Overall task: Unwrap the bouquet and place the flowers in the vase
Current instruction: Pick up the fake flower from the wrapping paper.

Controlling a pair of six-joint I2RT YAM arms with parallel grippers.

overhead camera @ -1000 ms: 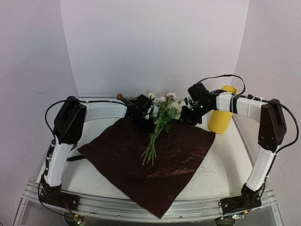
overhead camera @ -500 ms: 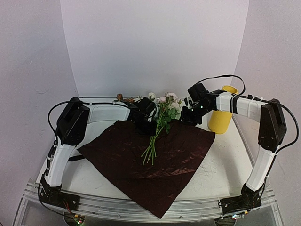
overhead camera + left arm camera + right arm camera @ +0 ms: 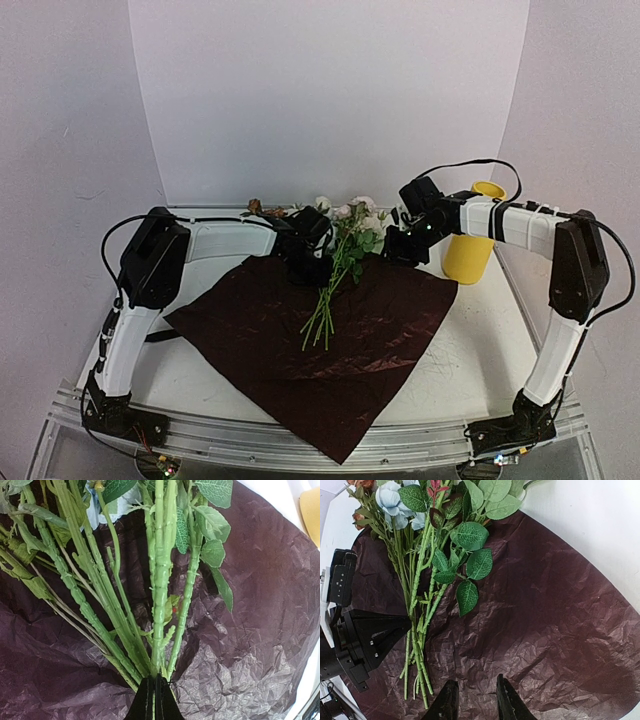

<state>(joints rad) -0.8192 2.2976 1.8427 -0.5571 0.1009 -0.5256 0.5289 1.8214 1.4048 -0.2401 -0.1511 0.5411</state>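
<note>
At 6 o'clock the left gripper [image 3: 154,697] is pinched closed on a sliver of green where the stems of the flowers [image 3: 160,580] meet, fanning up toward 10 and 12 o'clock over crinkled dark red wrap [image 3: 260,630], with the vase [image 3: 312,510] edge at 2 o'clock.

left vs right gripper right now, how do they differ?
Jaws: the left gripper is shut; the right gripper stands open.
Load: the left gripper seems to pinch the flowers by a stem, with green showing between its fingers; the right gripper holds nothing, and only the wrap shows in its gap.
Side: the left gripper is at the stems, the right gripper to their right.
Shared: both are over the wrap.
</note>
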